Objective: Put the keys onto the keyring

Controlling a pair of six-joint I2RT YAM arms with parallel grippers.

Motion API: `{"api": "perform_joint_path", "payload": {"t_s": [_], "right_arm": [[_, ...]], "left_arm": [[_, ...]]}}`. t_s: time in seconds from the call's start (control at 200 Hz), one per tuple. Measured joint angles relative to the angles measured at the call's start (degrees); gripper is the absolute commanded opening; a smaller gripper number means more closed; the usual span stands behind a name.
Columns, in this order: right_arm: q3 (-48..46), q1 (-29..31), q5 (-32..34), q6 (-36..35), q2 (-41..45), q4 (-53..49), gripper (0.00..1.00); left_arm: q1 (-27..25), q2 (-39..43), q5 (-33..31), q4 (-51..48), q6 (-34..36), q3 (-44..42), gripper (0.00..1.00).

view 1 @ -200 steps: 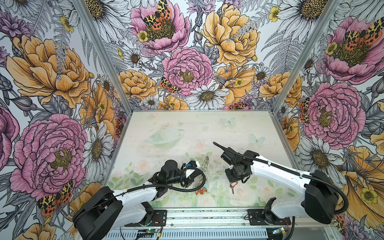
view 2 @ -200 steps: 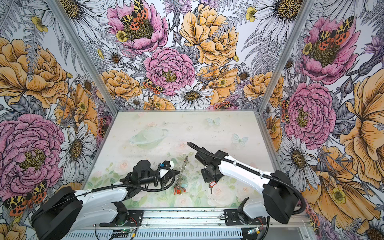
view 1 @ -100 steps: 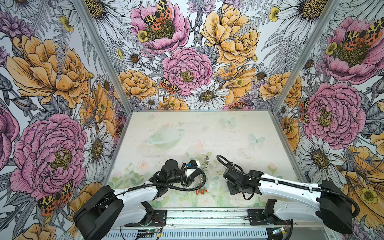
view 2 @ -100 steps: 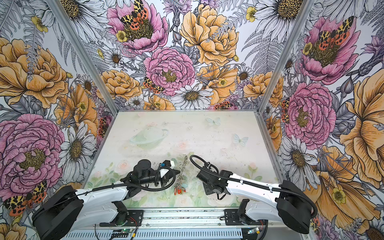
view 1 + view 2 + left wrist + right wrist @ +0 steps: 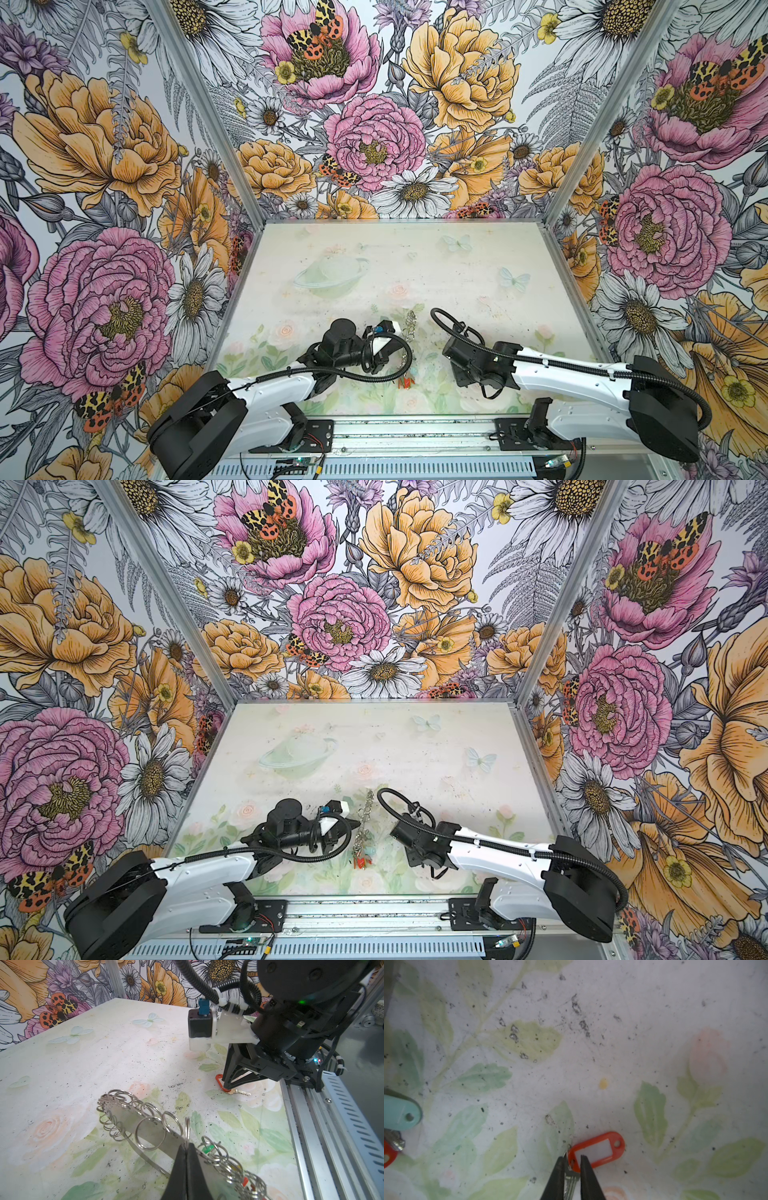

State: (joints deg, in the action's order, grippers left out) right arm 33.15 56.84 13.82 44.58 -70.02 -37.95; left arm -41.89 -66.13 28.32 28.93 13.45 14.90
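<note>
My left claw (image 5: 187,1150) is clamped on the one keyring (image 5: 128,1118), near the counter (image 5: 591,1043) front. My right claw (image 5: 572,1164) stands narrow astride one loose key (image 5: 570,1184), which lies flat, joined to a red tag (image 5: 600,1151); I cannot tell whether it grips. Two more show beside: a teal tag (image 5: 398,1113) and a second red tag (image 5: 388,1157).

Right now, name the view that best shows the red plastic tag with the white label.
Right wrist view: the red plastic tag lies nearly whole, close at the right gripper, label up. The left wrist view shows only its end loop behind that gripper. In both top views the right arm hides it.
</note>
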Motion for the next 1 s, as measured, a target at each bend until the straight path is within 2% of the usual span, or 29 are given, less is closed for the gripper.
{"api": "perform_joint_path", "payload": {"t_s": [0.265, 0.545, 0.806, 1.001], "right_arm": [[0.0, 0.0, 0.1, 0.0, -2.4, 0.6, 0.14], [0.0, 0.0, 0.1, -0.6, -2.8, 1.2, 0.00], [0.0, 0.0, 0.0, -1.2, -2.4, 1.1, 0.00], [4.9, 0.0, -0.1, -5.9, 0.2, -1.2, 0.00]], "left_arm": [[0.0, 0.0, 0.0, 0.0, 0.0, 0.0, 0.00], [0.0, 0.0, 0.0, 0.0, 0.0, 0.0, 0.00], [0.0, 0.0, 0.0, 0.0, 0.0, 0.0, 0.00], [0.0, 0.0, 0.1, 0.0, 0.0, 0.0, 0.00]]}}
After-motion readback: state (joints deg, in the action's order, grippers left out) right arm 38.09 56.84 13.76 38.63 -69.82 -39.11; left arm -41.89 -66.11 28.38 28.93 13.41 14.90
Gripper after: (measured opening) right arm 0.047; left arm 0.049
